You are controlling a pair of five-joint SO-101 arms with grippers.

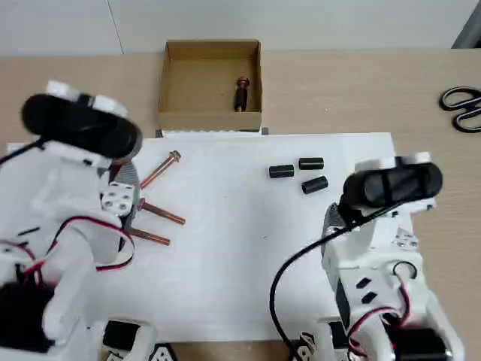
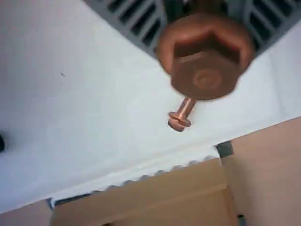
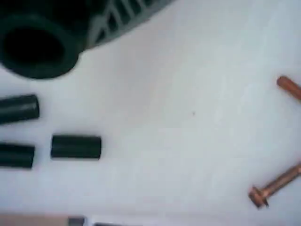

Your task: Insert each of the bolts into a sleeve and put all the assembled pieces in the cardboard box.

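Note:
In the left wrist view my left gripper point(image 2: 204, 33) is shut on a copper bolt point(image 2: 205, 56), whose hex head faces the camera. Beyond it a second bolt point(image 2: 180, 116) lies on the white mat, near the cardboard box point(image 2: 141, 200). My right gripper point(image 3: 44, 33) is shut on a black sleeve point(image 3: 32, 46), seen end-on. Three loose sleeves point(image 1: 282, 171) point(image 1: 311, 163) point(image 1: 315, 183) lie on the mat ahead of the right arm. Bolts point(image 1: 161, 170) point(image 1: 163, 214) point(image 1: 148, 237) lie beside the left arm. The box point(image 1: 174, 83) holds one assembled piece point(image 1: 241, 93).
The white mat point(image 1: 240, 248) covers the middle of the wooden table. Scissors point(image 1: 461, 109) lie at the far right edge. The box stands just past the mat's far edge. Both arm bases crowd the near corners.

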